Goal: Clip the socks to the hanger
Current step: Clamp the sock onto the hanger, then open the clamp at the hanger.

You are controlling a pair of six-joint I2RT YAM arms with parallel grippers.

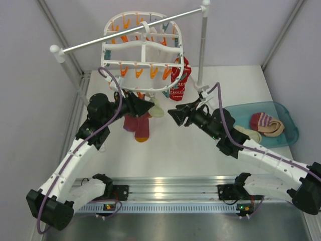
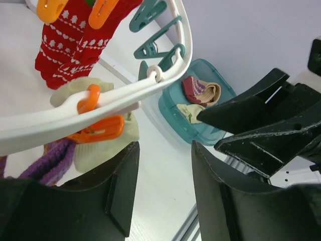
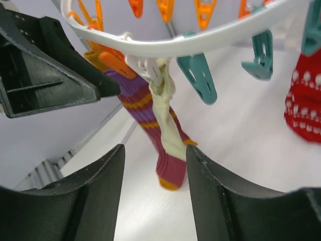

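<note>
1. The table point(image 1: 190, 160) is flat, matte and white. Smooth pale grey-lilac walls point(image 1: 241, 30) close it in on three sides.
2. A ribbed aluminium track point(image 1: 165, 193) runs along the bottom edge of the top view and carries both arm bases. A purple cable point(image 1: 108, 123) loops along each arm.
3. A thin, shiny metal rail point(image 1: 130, 31) on white posts crosses the upper centre of that view on a slant.
4. The hanger point(image 1: 125, 45) point(image 2: 50, 120) point(image 3: 210, 39) hangs from the rail. It is a glossy white plastic oval with crossbars. Orange clips point(image 1: 136, 71) and teal clips point(image 3: 200, 80) dangle from its rim.
5. The socks point(image 1: 266, 124) point(image 2: 200, 91) are soft, ribbed knit in cream-beige with red-and-white stripes. They lie crumpled in a translucent teal tray point(image 1: 239, 113) point(image 2: 200, 131) at the right of the top view, well apart from the hanger.
6. Already clipped on:
   - a red patterned sock point(image 1: 179, 80) point(image 2: 70, 45) point(image 3: 303, 100)
   - maroon-purple socks point(image 1: 139, 126) point(image 3: 170, 165) with orange bands
   - a limp pale yellow sock point(image 1: 156, 110) point(image 2: 108, 143) point(image 3: 168, 125)
7. The left gripper point(image 1: 148, 108) point(image 2: 164, 150) sits just under the hanger's lower rim. Its matte black wedge fingers are spread and nothing is between them.
8. The right gripper point(image 1: 173, 114) point(image 3: 154, 150) faces it from the right. Its fingers are also parted and empty, aimed toward the pale yellow sock.
</note>
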